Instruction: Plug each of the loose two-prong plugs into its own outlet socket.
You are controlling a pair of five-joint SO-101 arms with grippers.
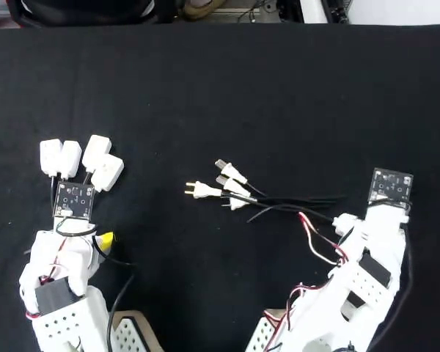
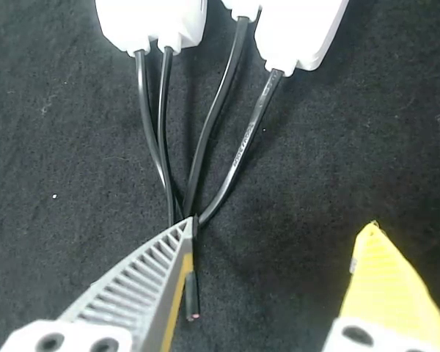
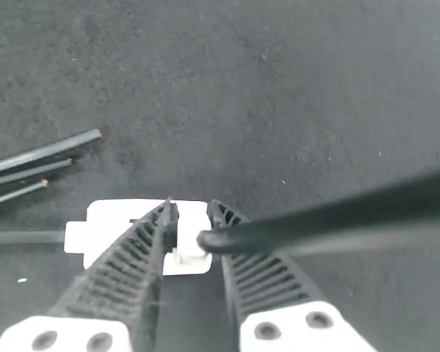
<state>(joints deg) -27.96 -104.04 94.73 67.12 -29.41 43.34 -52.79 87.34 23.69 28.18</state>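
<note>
Two-prong plugs (image 1: 205, 191) lie bunched mid-table; outlet sockets (image 1: 95, 152) sit well apart at their 9 o'clock; left gripper (image 2: 279, 222) gapes beside the socket leads (image 2: 213, 128); whether the right gripper (image 3: 192, 207) clamps anything I cannot tell; crossed plug cables (image 1: 293, 199) could drag neighbouring plugs along.

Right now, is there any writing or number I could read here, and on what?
Nothing is legible.
Black cable from a white outlet socket: faint print, too small to read.
Circuit board on the left arm and circuit board on the right arm: tiny marks, unreadable.
</note>
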